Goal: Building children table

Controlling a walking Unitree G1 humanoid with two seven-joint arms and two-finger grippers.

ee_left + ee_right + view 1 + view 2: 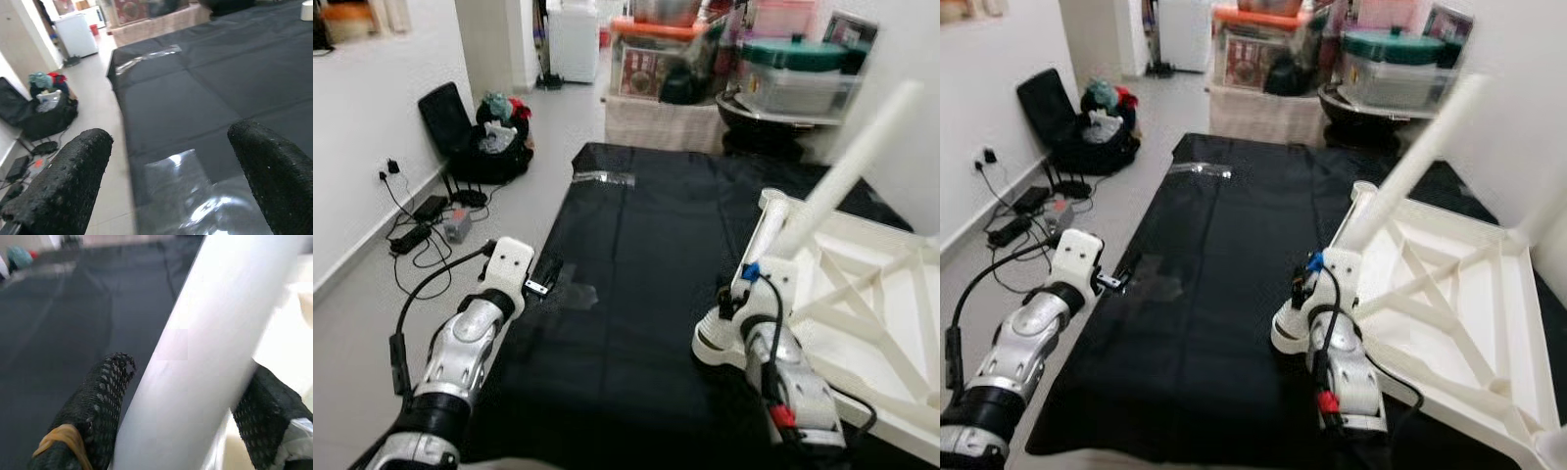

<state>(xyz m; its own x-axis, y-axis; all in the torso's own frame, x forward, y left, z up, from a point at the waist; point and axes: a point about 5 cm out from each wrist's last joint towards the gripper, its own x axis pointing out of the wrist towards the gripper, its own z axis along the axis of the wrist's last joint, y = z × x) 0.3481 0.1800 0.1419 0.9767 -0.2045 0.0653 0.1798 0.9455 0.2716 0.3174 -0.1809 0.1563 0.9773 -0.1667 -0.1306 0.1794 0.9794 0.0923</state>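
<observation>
White plastic table leg (205,347) runs diagonally through the right wrist view, and the right gripper (186,416) has its two black mesh fingers (93,411) clamped on either side of it. In the head views the leg (847,171) slants up toward the upper right, its lower end at the corner of the upside-down white tabletop (891,323) lying at the right edge of the black cloth-covered table (636,294). Left gripper (171,181) hangs at lower left over the table's edge, fingers spread wide, holding nothing, with a shiny patch of clear tape (195,196) below it. Black bag (489,147) and cables (421,230) sit at upper left by the wall.
</observation>
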